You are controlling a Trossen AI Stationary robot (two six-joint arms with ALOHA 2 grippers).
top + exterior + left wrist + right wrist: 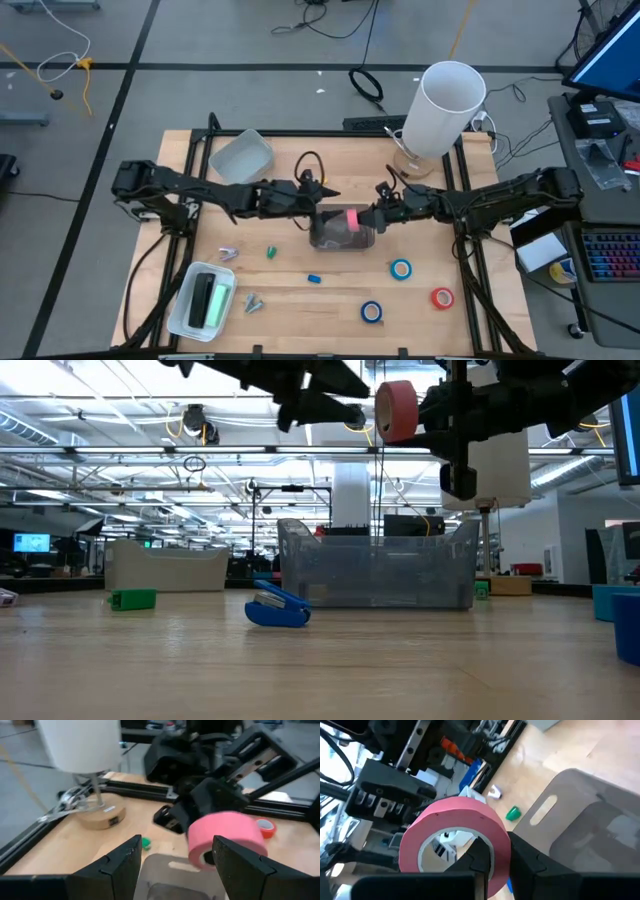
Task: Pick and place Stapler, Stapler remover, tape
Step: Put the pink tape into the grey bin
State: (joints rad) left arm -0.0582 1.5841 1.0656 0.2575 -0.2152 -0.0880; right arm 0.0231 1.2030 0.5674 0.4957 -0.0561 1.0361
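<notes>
1. The right gripper (368,220) is closed on a pinkish-red tape roll (351,219), one finger passing through the roll's open centre, as the right wrist view shows (454,851).
2. The held roll hangs above the clear plastic bin (342,236) at the middle of the table (300,290); in the low view it sits well above the bin's rim (397,410).
3. The left gripper (322,194) is spread wide and holds nothing. It hovers at the bin's far left edge, facing the right gripper, with the roll just beyond its fingertips (120,865).
4. Three more tape rolls lie flat on the table, near and right of the bin: a blue one (401,268) nearest the bin, a second blue one (372,312) toward the near edge, and a red one (442,297) farthest right.
5. A blue staple remover (277,609) lies on the table in front of the bin.
6. A clear tray (203,299) at the near left holds a dark and green stapler (208,298).
7. An empty grey tray (241,156) sits at the far left.
8. A white cylinder on a round wooden base (441,107) stands at the far right.
</notes>
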